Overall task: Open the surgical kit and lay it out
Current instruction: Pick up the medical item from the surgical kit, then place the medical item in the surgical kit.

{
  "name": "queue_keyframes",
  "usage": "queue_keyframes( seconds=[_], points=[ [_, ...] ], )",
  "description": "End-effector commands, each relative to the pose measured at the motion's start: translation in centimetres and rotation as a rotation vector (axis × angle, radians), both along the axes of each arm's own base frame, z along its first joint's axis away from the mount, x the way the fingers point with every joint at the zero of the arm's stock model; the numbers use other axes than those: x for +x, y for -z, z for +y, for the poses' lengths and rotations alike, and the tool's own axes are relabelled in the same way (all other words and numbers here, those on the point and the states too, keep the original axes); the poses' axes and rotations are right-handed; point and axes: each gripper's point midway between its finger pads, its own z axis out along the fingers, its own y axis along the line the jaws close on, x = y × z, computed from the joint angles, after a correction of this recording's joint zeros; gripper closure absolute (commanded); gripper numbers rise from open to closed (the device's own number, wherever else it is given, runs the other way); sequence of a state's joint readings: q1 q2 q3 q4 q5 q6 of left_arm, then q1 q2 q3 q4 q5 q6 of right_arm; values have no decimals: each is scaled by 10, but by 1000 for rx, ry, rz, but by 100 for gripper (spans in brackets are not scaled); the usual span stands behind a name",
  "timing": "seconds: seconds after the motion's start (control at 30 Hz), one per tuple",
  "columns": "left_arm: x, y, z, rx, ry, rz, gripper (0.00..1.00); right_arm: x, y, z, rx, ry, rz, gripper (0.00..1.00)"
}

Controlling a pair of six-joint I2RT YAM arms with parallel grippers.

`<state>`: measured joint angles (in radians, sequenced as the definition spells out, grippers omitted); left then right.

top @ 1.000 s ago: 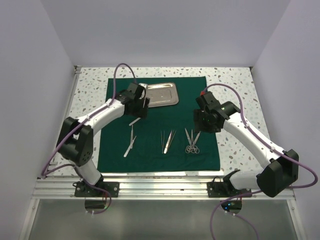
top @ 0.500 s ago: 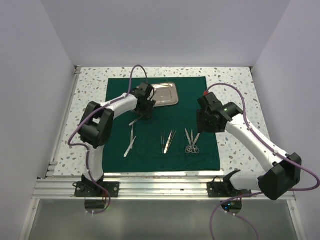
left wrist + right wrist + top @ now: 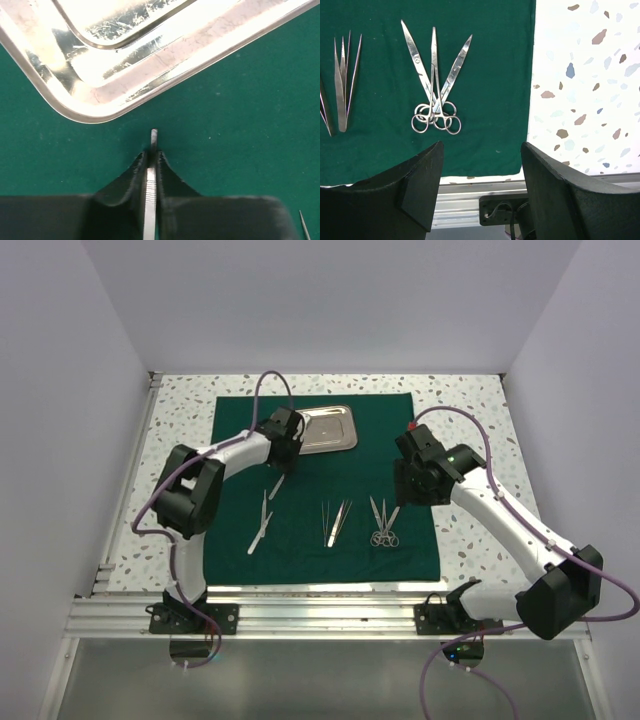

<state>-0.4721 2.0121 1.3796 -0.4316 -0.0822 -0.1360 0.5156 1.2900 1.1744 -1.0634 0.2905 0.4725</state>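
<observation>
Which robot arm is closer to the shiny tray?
Left. The left end effector sits off a corner of the tray, pinching a slim instrument; the right end effector hovers farther away, over the right edge of the cloth.

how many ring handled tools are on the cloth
3, fanned in one overlapping pile near the green cloth's right edge: left-leaning one, upright middle one, right-leaning one. Their rings tangle, so another could hide.

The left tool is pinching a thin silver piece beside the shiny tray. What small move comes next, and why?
Probably a short lift straight up. The left tool is shut on the slim instrument, its tip close to the rim of the steel tray, over the green cloth. Lifting first would likely avoid snagging the cloth or knocking the tray before setting it beside the other slim tools on the cloth's left.
</observation>
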Motion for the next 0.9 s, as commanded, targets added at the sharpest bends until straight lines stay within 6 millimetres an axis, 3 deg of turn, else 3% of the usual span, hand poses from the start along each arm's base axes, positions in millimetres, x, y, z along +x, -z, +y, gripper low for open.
queue_keyframes(
  seconds=[0.0, 0.03, 0.2, 0.3, 0.53, 0.67, 0.87],
  points=[
    [-16, 24, 27, 69, -19, 83, 92, 5, -8, 0, 2, 13, -16, 33],
    [-12, 20, 28, 68, -23, 72, 100, 5, -8, 1, 6, 14, -17, 33],
    [-1, -4, 29, 66, -30, 34, 100, 5, -10, 1, 14, 16, -28, 33],
    [9, -29, 28, 51, -40, -10, 100, 5, -11, 2, 22, 18, -36, 33],
    [34, -111, 28, 13, -70, -149, 100, 3, -12, 3, 42, 21, -42, 33],
    [25, -134, 34, 18, -83, -161, 100, 0, -10, 4, 57, 19, -40, 33],
    [-21, -141, 48, -38, -163, -136, 100, -3, -6, 5, 71, 18, -36, 33]
  ],
)
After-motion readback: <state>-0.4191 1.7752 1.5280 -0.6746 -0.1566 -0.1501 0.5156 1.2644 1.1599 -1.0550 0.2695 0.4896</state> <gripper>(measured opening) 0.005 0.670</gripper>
